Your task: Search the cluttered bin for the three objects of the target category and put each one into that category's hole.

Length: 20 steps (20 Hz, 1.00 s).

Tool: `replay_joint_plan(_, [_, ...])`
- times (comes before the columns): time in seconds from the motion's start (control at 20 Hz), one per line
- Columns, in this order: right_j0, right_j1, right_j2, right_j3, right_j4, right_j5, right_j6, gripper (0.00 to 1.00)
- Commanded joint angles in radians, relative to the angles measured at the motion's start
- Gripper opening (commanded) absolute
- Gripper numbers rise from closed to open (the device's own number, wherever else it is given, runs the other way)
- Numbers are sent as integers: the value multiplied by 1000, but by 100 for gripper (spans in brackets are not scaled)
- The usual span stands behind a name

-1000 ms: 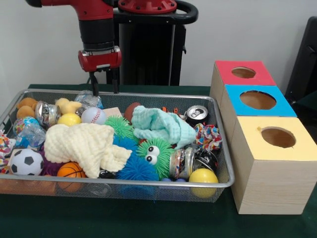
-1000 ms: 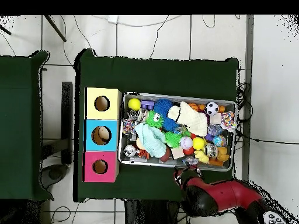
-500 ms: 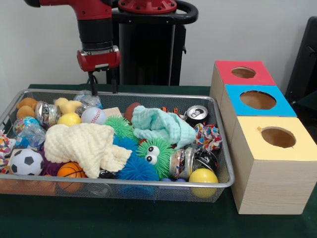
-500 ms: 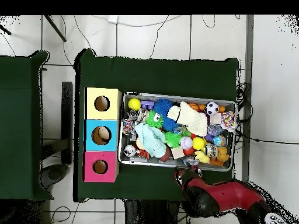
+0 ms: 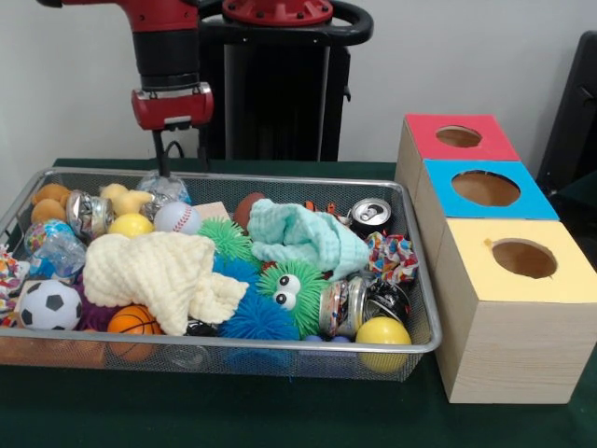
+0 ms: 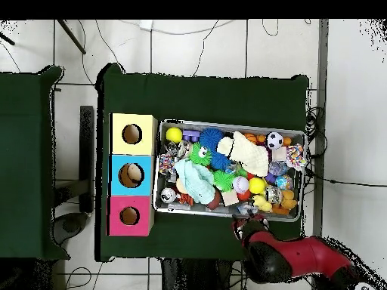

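Observation:
A wire mesh bin (image 5: 233, 343) holds a jumble of toys. Among them are a baseball (image 5: 175, 217), two yellow balls (image 5: 131, 225) (image 5: 382, 332), a soccer ball (image 5: 49, 305) and a small basketball (image 5: 131, 322). A cream cloth (image 5: 159, 266) and a mint cloth (image 5: 303, 235) lie on top, beside a green furry toy with eyes (image 5: 291, 289) and a drink can (image 5: 371, 214). My gripper (image 5: 182, 163) hangs open and empty over the bin's far left rim, above the pile. From overhead the gripper (image 6: 253, 223) sits at the bin's lower edge.
Three boxes with round holes stand in a row beside the bin: red (image 5: 424, 131), blue (image 5: 443, 177) and yellow (image 5: 471, 243). Overhead they show as yellow (image 6: 121, 124), blue (image 6: 119, 166) and red (image 6: 119, 225), left of the bin (image 6: 156, 174).
My gripper has risen a little and shifted left along the bin's far rim in the front view. It stays open and empty. Nothing in the bin has moved.

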Motion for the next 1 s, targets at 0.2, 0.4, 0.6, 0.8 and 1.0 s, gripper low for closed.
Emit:
replay_joint_plan(0.2, [-42, -63, 120, -34, 56, 133, -50, 100])
replay_joint_plan(0.4, [-32, -58, 114, -43, 46, 125, -36, 100])
replay_joint_plan(0.6, [-6, -44, 83, -52, 22, 102, -9, 100])
replay_joint_plan(0.8, [28, -6, 34, -72, -15, 57, 28, 100])
replay_joint_plan(1.0, [49, 96, -20, -135, -75, -9, 46, 100])
